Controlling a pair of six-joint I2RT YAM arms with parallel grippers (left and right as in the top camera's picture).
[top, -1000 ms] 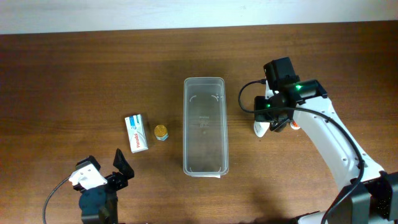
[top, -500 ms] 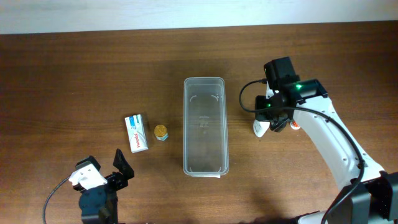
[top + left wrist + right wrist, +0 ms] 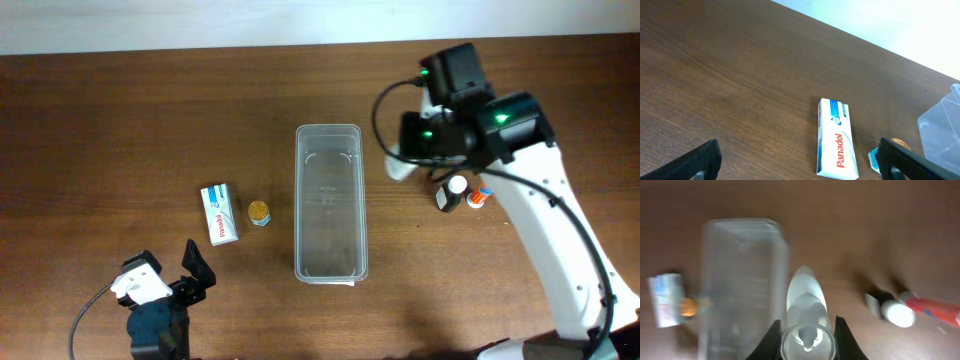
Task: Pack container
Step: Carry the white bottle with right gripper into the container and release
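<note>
The clear plastic container point(image 3: 330, 203) lies long-ways in the middle of the table; it also shows blurred in the right wrist view point(image 3: 742, 280). My right gripper point(image 3: 408, 160) is shut on a clear white bottle point(image 3: 807, 312) and holds it above the table just right of the container's far end. My left gripper point(image 3: 170, 278) is open and empty near the front left edge, apart from the white-and-blue Panadol box point(image 3: 219, 212) point(image 3: 836, 139). A small gold-capped jar point(image 3: 259, 211) stands between box and container.
A small white-capped dark bottle point(image 3: 450, 192) point(image 3: 890, 310) and a red-and-white tube point(image 3: 479, 197) point(image 3: 930, 307) lie right of the container, under the right arm. The pale wall edge runs along the table's far side.
My right gripper has lifted the clear white bottle and moved it up and left toward the container's far end, uncovering the dark bottle and red tube. The left arm has not moved.
</note>
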